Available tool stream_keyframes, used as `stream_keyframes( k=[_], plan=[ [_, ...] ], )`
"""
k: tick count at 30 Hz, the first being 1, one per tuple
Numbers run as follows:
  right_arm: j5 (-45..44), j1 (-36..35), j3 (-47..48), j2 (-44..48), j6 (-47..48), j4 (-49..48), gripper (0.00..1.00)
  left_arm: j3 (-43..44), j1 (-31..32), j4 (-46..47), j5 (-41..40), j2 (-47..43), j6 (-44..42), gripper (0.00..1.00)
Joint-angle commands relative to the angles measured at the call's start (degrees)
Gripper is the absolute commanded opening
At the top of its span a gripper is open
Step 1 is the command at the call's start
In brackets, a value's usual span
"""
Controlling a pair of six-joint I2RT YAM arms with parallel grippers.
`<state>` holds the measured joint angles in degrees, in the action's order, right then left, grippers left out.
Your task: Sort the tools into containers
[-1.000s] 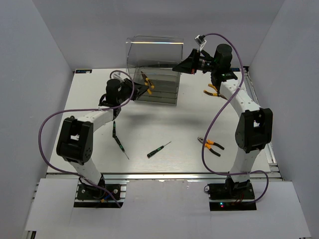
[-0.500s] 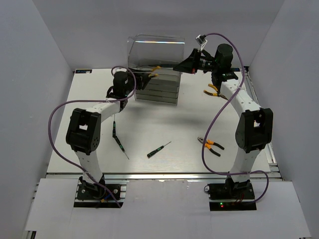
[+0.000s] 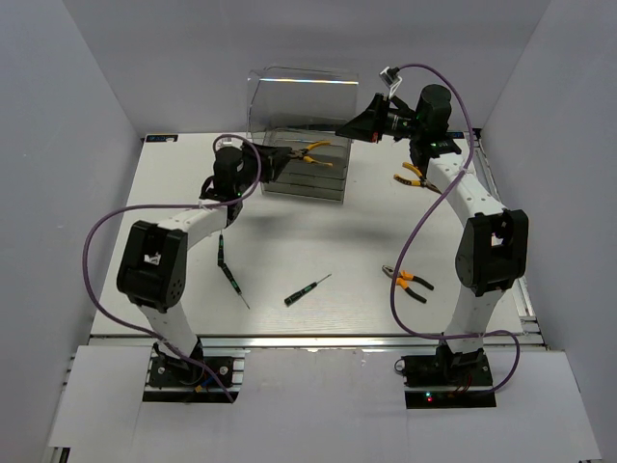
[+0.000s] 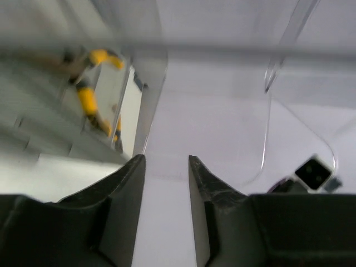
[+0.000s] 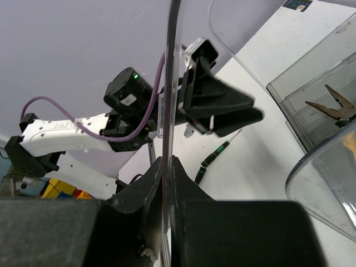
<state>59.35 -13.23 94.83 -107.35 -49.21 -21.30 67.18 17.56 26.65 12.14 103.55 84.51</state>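
Note:
The clear smoky box (image 3: 289, 106) stands at the back with its lid raised. Orange-and-black pliers (image 3: 314, 152) lie in the box; they also show in the left wrist view (image 4: 89, 97) and the right wrist view (image 5: 334, 105). My left gripper (image 3: 278, 165) is open and empty just left of those pliers. My right gripper (image 3: 347, 127) is shut on the box's clear lid edge (image 5: 173, 83). Two more pliers (image 3: 412, 175) (image 3: 410, 281) and three screwdrivers (image 3: 228, 268) (image 3: 307, 289) lie on the table.
The white table (image 3: 318, 231) is walled by grey panels on three sides. A metal rail (image 3: 318, 338) runs along the near edge. Purple cables loop off both arms. The left gripper's body (image 5: 222, 105) shows in the right wrist view above a screwdriver.
My left gripper carried pliers over the box and let them go; they now lie in the box and the gripper has drawn back a little. The right arm has not moved.

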Motion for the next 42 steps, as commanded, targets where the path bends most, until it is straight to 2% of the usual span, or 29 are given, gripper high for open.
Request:
stream_keyframes(
  k=[1,4,6,9,13,15,17,23,29,32,35,38,40,42],
  plan=[
    [-1.2,0.8,1.6,2.6,1.0,-6.6,0.1,-5.9,0.4,-0.1,2.5,-8.9,-1.7,0.42],
    [-1.2,0.9,1.4,2.7,1.0,-6.5,0.1,-12.8,0.4,-0.6,2.4,-14.7,-3.0,0.34],
    [-1.2,0.9,1.3,2.7,1.0,-6.3,0.1,-17.1,0.3,-0.8,2.4,-16.9,-3.9,0.33],
    [-1.2,0.8,1.1,2.8,1.2,-6.3,0.1,-18.8,-0.1,-0.2,2.6,-18.8,-7.1,0.35],
    [-1.2,0.8,0.7,3.2,1.7,-5.8,0.1,-15.6,0.0,0.2,1.2,-18.5,-13.7,0.4],
    [-1.3,0.9,0.6,3.2,1.5,-5.8,0.1,-13.9,-0.1,0.8,-0.6,-17.1,-17.2,0.46],
    [-1.3,0.8,0.8,3.3,1.6,-5.8,0.1,-12.0,-0.1,4.4,-1.1,-14.5,-18.2,0.48],
    [-1.3,0.8,0.5,4.0,1.6,-5.8,0.1,-5.0,0.2,10.1,-0.5,-8.7,-15.6,0.47],
    [-1.3,0.8,0.5,4.1,1.6,-5.8,0.11,-5.3,0.2,13.9,-2.3,-9.5,-12.6,0.48],
    [-1.3,0.8,0.4,4.2,2.1,-5.3,0.16,-5.9,0.3,16.6,-2.6,-9.9,-9.8,0.48],
    [-1.3,0.9,0.4,4.2,2.8,-4.7,0.25,-5.9,0.6,17.9,-2.8,-10.6,-8.4,0.48],
    [-1.3,0.9,0.4,4.3,4.2,-3.8,0.42,-5.7,0.8,18.8,-3.0,-11.5,-7.4,0.48],
    [-1.2,0.9,0.3,4.6,5.2,-3.1,0.65,-5.5,0.8,19.0,-3.1,-12.0,-7.4,0.48],
    [-0.7,1.4,-0.1,5.1,6.8,-1.9,0.8,-5.2,0.8,19.0,-3.2,-12.3,-7.3,0.48]
  ],
)
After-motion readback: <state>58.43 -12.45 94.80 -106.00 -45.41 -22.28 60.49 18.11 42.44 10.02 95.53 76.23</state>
